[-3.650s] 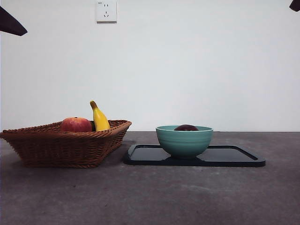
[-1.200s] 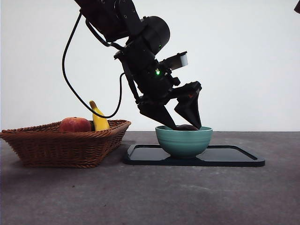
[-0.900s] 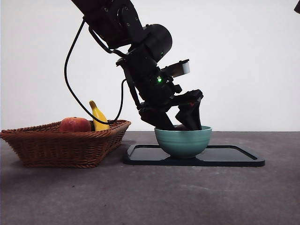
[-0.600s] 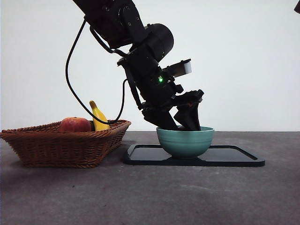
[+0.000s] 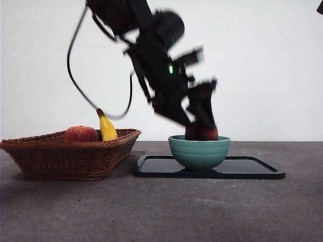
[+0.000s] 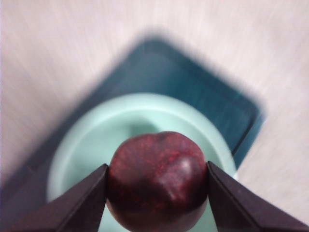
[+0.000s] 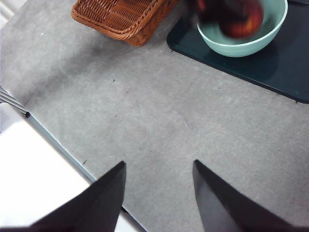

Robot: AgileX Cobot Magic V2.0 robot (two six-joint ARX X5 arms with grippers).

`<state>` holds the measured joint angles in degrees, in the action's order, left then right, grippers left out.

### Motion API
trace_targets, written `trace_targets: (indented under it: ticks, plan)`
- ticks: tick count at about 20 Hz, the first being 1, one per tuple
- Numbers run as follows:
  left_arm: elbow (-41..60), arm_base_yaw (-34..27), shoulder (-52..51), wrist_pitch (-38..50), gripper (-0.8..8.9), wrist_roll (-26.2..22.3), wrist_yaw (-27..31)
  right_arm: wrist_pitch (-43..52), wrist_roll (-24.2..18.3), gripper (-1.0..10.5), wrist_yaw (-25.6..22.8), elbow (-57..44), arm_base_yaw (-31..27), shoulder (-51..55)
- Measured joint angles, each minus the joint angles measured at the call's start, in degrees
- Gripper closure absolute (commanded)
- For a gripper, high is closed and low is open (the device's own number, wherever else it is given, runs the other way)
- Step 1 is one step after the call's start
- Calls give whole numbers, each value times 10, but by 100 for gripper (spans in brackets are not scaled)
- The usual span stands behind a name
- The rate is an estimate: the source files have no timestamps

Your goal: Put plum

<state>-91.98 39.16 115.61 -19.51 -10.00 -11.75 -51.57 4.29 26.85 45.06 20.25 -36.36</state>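
Basket (image 5: 70,159) w/ apple (image 5: 81,134), banana (image 5: 106,127); bowl (image 5: 199,151) on tray (image 5: 252,169)

A lab-like test setup: bare white wall (image 5: 262,60), grey table (image 5: 161,212), black robot arm (image 5: 151,45).

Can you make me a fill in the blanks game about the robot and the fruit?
1. The left end effector is holding the ____.
2. The plum hangs just above the green ____.
3. The bowl stands on a black ____.
4. The banana and the red apple lie in the wicker ____.

Missing words: plum; bowl; tray; basket
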Motion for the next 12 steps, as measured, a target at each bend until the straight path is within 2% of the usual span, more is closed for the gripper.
trace_targets:
  ticks: [5, 12]
  plan:
    - [-2, -12, -126, -24, 573, 10, 0, 2, 0, 726, 0, 0, 0, 0]
    - [-2, -50, -310, -170, 568, 40, 0, 13, 0, 726, 0, 0, 0, 0]
